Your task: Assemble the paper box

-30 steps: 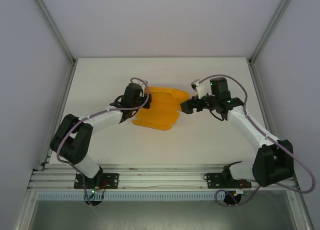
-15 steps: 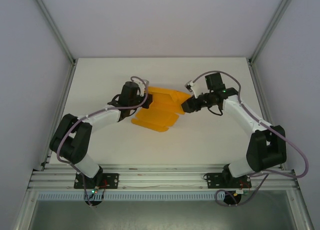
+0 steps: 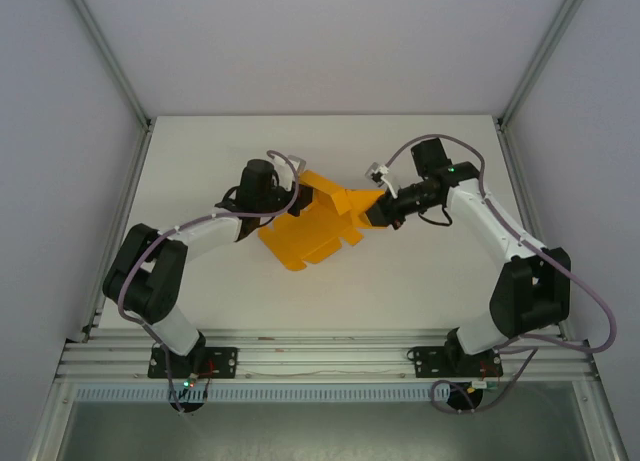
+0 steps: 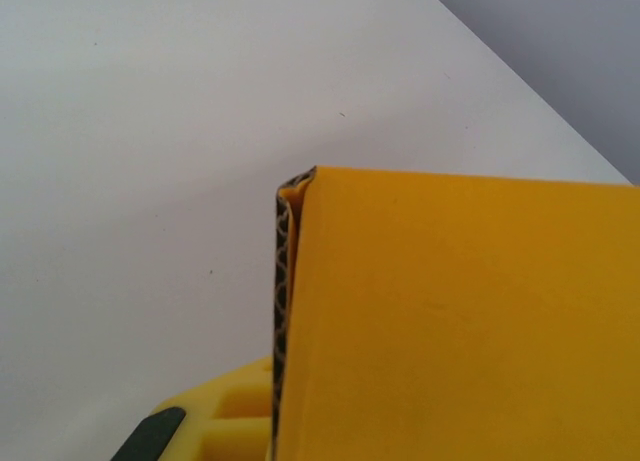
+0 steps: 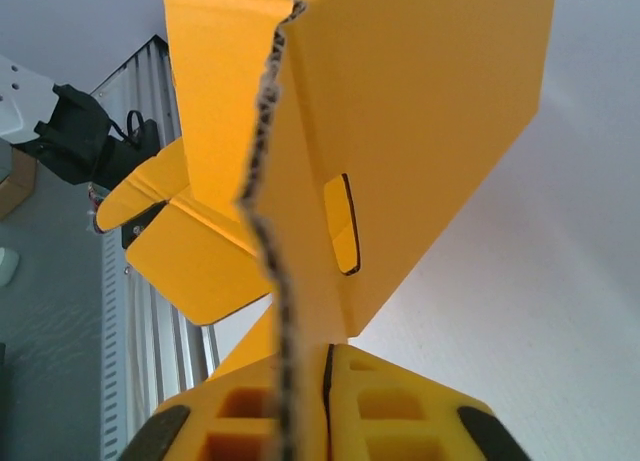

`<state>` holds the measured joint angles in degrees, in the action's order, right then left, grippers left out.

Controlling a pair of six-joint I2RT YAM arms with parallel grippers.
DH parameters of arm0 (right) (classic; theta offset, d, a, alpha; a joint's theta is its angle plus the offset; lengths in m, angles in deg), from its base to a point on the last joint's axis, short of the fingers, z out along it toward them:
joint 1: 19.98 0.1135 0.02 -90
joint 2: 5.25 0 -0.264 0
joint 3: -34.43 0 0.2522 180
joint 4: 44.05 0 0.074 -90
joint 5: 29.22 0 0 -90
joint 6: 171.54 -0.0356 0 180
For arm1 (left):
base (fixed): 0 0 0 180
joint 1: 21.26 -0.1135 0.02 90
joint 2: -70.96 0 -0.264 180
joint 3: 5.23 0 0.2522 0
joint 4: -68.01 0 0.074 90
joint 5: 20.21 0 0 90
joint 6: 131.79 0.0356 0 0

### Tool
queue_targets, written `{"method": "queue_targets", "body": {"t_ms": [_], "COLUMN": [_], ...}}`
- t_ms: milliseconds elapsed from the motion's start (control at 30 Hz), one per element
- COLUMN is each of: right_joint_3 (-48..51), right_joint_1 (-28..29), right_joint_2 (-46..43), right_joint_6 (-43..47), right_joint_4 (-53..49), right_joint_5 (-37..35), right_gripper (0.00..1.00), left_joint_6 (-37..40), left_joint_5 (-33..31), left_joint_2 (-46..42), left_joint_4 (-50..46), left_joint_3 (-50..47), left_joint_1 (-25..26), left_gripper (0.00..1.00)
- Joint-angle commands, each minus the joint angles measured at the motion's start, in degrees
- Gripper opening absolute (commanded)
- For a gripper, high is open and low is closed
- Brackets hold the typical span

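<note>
The paper box [image 3: 312,221] is an orange-yellow die-cut card sheet, partly folded and held up off the white table between both arms. My left gripper [image 3: 293,202] is shut on its left panel; in the left wrist view that panel [image 4: 460,321] stands edge-on against one yellow finger [image 4: 215,416]. My right gripper [image 3: 372,209] is shut on the sheet's right edge. In the right wrist view the card's torn corrugated edge [image 5: 285,311] runs down between the two yellow fingers [image 5: 400,406], and a slotted panel [image 5: 400,131] rises above them.
The white table [image 3: 420,271] is walled by grey panels with metal posts at the back corners. An aluminium rail [image 3: 320,366] runs along the near edge, carrying both arm bases.
Both grippers have turned the sheet: its lower flaps swung toward the near left and the right edge lifted and folded up. The right wrist has rolled over and drawn in slightly.
</note>
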<state>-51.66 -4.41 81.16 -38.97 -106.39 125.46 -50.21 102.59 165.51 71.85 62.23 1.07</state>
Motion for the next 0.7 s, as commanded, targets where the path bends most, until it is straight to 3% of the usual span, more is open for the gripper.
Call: {"method": "queue_targets", "body": {"t_ms": [0, 33, 167, 267, 433, 667], "right_joint_3": [0.18, 1.18, 7.97, 14.58, 21.09, 21.75], "right_joint_1": [0.15, 0.21, 0.22, 0.24, 0.25, 0.42], "right_joint_2": [-0.98, -2.07, -9.24, -15.86, -20.10, -18.33], "right_joint_6": [-5.44, -7.03, -11.54, -14.35, -20.44, -23.11], "right_joint_4": [4.14, 6.17, 14.67, 21.27, 27.78, 35.27], "right_joint_5": [-3.85, -6.89, -16.45, -23.27, -34.64, -34.52], "right_gripper": [0.19, 0.36, 0.84, 1.00, 1.00, 1.00], "left_joint_6": [1.39, 0.64, -2.86, -5.38, -7.22, -7.51], "left_joint_5": [-0.61, -2.76, -8.59, -10.76, -13.45, -10.03], "left_joint_2": [0.81, 0.73, -0.05, -1.04, -2.73, -2.55], "left_joint_4": [2.95, 2.48, 0.98, 0.27, -1.34, -1.33], "left_joint_3": [2.78, 2.80, 2.00, 1.43, 1.27, 1.63], "left_joint_1": [0.00, -0.04, -0.61, -0.93, -1.05, -1.13], "left_gripper": [0.00, 0.00, 0.00, 0.00, 0.00, 0.00]}}
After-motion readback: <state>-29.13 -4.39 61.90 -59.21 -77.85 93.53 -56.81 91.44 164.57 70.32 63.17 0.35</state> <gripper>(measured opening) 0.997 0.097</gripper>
